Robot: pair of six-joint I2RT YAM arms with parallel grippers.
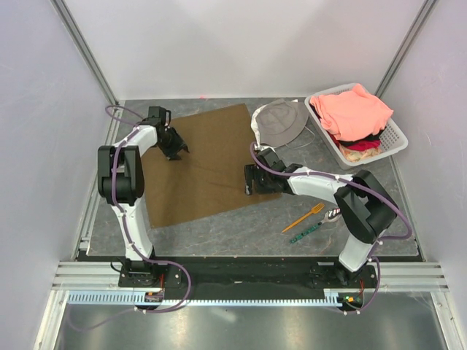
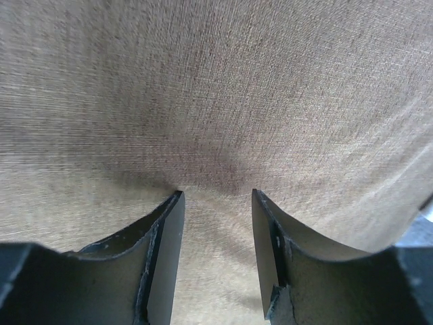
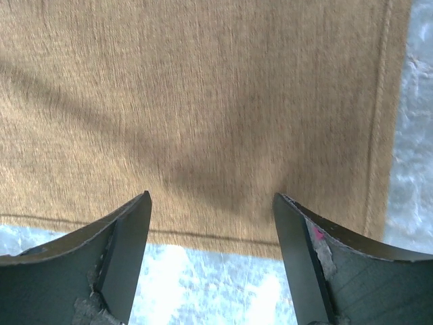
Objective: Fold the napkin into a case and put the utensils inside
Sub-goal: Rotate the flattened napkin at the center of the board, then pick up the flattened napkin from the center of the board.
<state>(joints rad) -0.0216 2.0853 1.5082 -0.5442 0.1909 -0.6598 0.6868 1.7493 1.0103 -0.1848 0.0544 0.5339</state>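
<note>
The brown napkin (image 1: 206,162) lies flat and unfolded on the table. My left gripper (image 1: 175,152) is open, low over its far left part; the left wrist view shows only cloth (image 2: 216,101) between and beyond the jaws. My right gripper (image 1: 250,180) is open at the napkin's right edge; in the right wrist view the hem (image 3: 203,235) runs between the jaws, with bare table nearer. The orange fork (image 1: 304,216) and the green patterned utensil (image 1: 306,233) lie on the table right of the napkin, apart from both grippers.
A grey bucket hat (image 1: 280,122) sits at the napkin's far right corner. A white basket (image 1: 395,135) with salmon-pink clothes (image 1: 353,111) stands at the back right. Enclosure walls stand on three sides.
</note>
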